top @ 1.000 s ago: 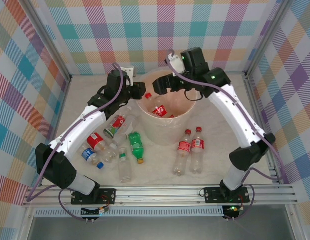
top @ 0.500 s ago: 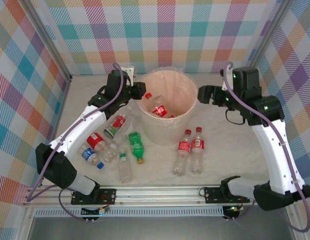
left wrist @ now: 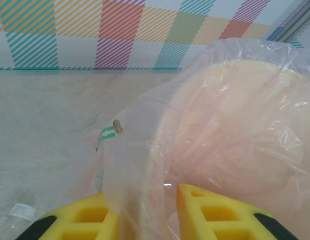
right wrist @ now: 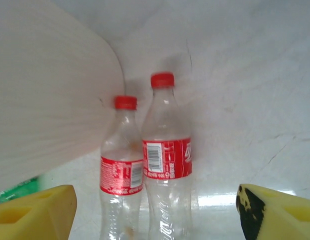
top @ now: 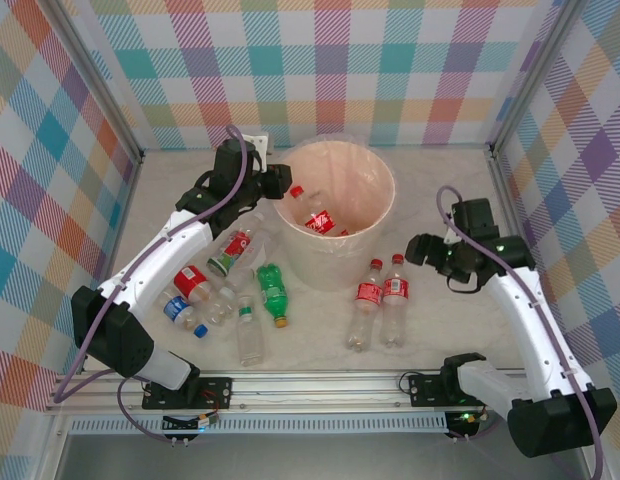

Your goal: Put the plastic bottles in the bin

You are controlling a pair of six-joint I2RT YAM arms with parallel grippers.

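The bin (top: 340, 262) stands mid-table with two red-labelled bottles (top: 318, 220) inside. My left gripper (top: 280, 181) sits at its left rim; in the left wrist view its yellow fingers (left wrist: 215, 217) straddle the rim and liner of the bin (left wrist: 235, 135), closed on them. My right gripper (top: 422, 250) hangs open, empty, low to the right of the bin. In front of it lie two red-capped bottles (top: 368, 300) (top: 394, 295), also in the right wrist view (right wrist: 167, 155) (right wrist: 121, 170) between the spread jaws of my right gripper (right wrist: 155, 212).
Left of the bin lie several more bottles: a red-labelled one (top: 230, 252), another (top: 195, 282), a green one (top: 274, 292), a clear one (top: 250, 332) and a blue-capped one (top: 180, 312). Checked walls close in the table; a metal rail (top: 320, 385) runs along the near edge.
My right arm swung from over the bin out to the right, then down towards the table beside the two bottles. The left arm stayed put.
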